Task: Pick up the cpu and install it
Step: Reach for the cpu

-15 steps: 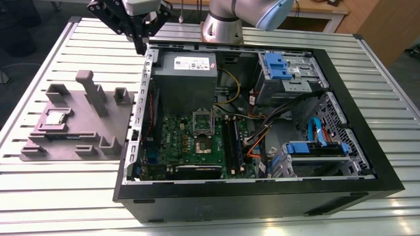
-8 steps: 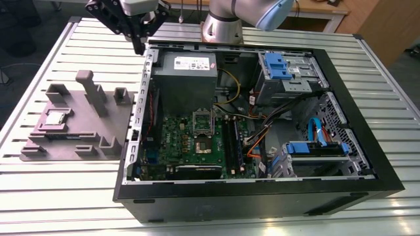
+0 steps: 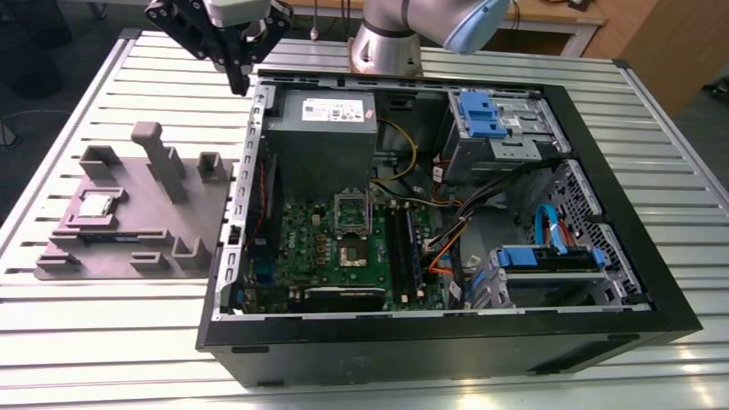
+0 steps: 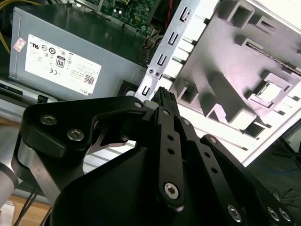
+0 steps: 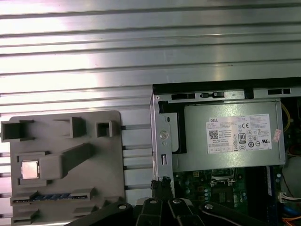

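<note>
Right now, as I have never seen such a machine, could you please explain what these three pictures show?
A robot arm works over a slatted metal table. One picture looks at the scene from outside; two come from cameras riding near the arm's wrist. On the table stand an open computer case and a grey holder. The cpu, a small silver square, lies in that holder. The end effector, the arm's grasping part, hangs shut near the case's corner and holds nothing.

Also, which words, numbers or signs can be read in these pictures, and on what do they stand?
White label on the grey power supply: "DELL" and "80"; other print and marks too fine to quote reliably.
Pink sticker, also on the power supply: too small to read.
The cpu on the grey tray: no readable marking.
</note>
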Motion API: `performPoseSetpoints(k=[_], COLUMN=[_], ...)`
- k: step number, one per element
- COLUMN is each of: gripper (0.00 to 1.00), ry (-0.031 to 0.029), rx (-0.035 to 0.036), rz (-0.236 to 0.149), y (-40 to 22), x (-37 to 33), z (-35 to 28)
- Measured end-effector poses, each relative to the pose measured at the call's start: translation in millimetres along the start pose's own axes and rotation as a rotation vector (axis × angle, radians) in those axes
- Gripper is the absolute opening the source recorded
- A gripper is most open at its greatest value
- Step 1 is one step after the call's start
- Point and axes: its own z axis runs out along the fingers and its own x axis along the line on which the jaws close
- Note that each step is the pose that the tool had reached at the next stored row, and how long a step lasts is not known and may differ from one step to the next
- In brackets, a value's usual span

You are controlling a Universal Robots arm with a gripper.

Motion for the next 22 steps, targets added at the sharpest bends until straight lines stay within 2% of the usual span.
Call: performPoseSetpoints(k=[22], gripper=[0.1], ry=[0.0], rx=[0.0], rz=[0.0], y=[-0.5], x=[6.7], z=[0.1])
